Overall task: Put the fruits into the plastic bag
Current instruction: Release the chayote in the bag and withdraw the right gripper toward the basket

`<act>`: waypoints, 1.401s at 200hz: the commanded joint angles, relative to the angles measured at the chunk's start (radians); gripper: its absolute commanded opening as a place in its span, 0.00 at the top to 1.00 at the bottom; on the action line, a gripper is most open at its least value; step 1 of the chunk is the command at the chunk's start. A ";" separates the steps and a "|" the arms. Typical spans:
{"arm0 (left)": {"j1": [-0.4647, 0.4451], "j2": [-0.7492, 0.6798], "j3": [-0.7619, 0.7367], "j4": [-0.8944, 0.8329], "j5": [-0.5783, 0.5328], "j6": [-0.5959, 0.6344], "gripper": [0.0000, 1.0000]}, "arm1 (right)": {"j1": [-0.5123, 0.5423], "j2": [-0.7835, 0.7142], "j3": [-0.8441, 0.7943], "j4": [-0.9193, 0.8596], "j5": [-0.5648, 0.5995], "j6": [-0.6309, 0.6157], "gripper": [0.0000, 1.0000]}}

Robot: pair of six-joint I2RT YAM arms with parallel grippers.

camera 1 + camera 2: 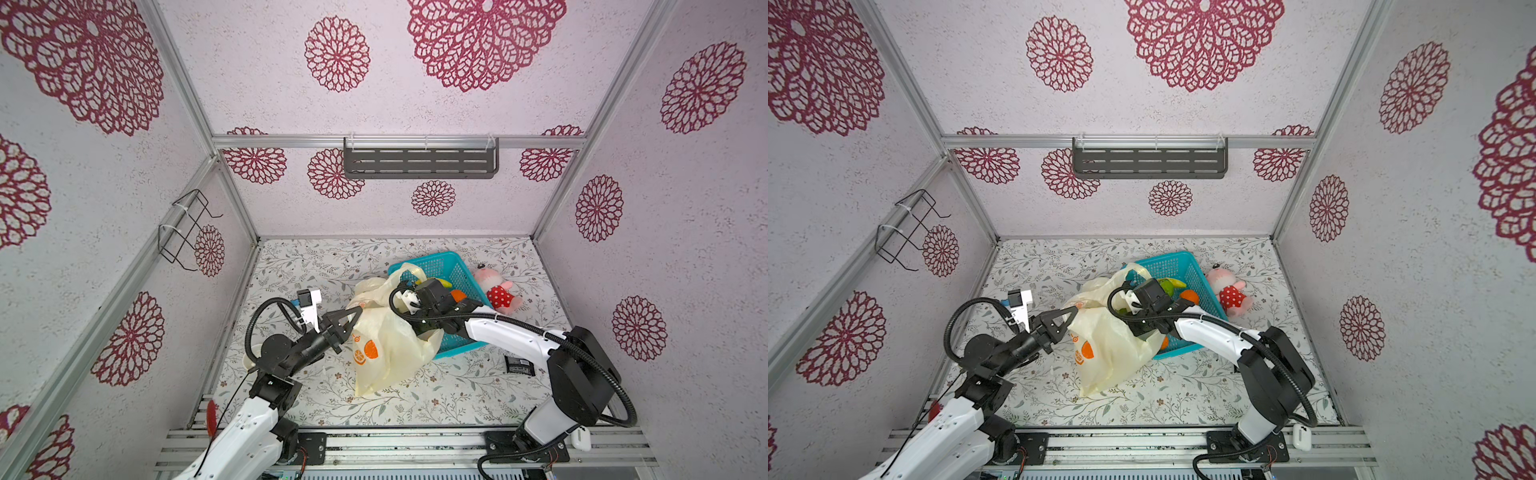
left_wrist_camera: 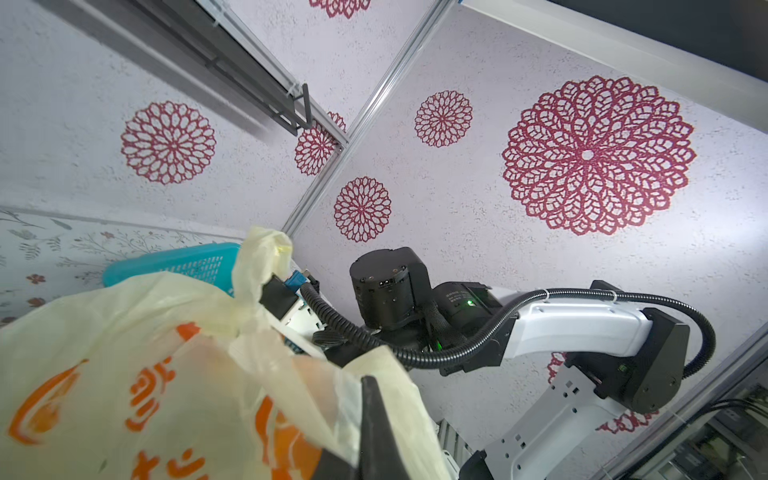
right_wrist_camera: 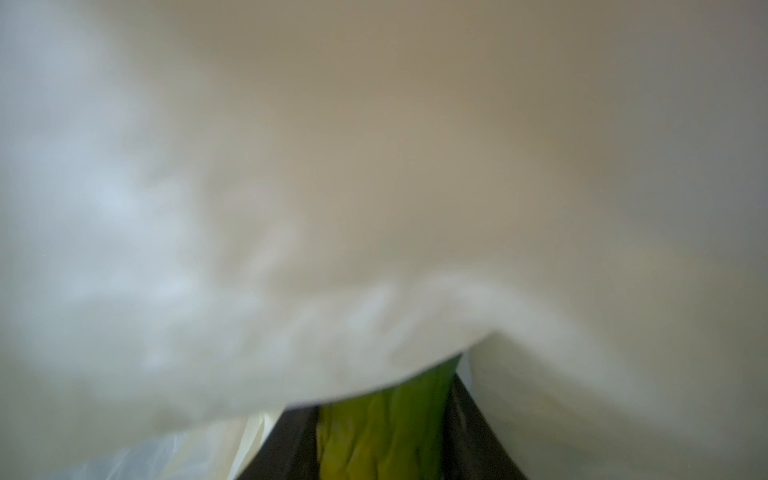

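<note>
Evidently the left tool [image 1: 356, 315] is clenched on the rim of the one translucent pale-yellow plastic bag [image 1: 386, 353], propping its mouth open on the counter [image 1: 316, 266] — so the right tool [image 3: 376, 432], inside, grasping one green-yellow toy fruit [image 3: 390, 399], can drop it. One turquoise mesh basket [image 1: 1163, 259] alongside shows one yellow banana [image 1: 1177, 283] and two orange balls [image 1: 1190, 297].

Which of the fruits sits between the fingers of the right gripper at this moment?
The green-yellow fruit, pinched in the right gripper inside the plastic bag. The banana and the orange ball lie loose in the turquoise basket.
</note>
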 commanded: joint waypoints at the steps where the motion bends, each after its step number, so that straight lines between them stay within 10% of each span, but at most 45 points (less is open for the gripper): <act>1: 0.015 -0.100 0.014 -0.207 -0.087 0.070 1.00 | -0.016 -0.004 0.029 -0.066 0.231 0.033 0.83; 58: 0.015 -0.126 -0.060 -0.335 -0.256 0.058 1.00 | -0.013 0.000 0.037 -0.015 0.126 0.012 0.79; 133: 0.016 -0.007 -0.006 -0.396 -0.367 0.123 1.00 | -0.009 -0.076 0.018 0.082 -0.088 -0.003 0.39; 280: -0.062 0.107 0.237 -0.557 -0.395 0.209 1.00 | -0.235 -0.474 -0.085 0.119 -0.112 0.044 0.33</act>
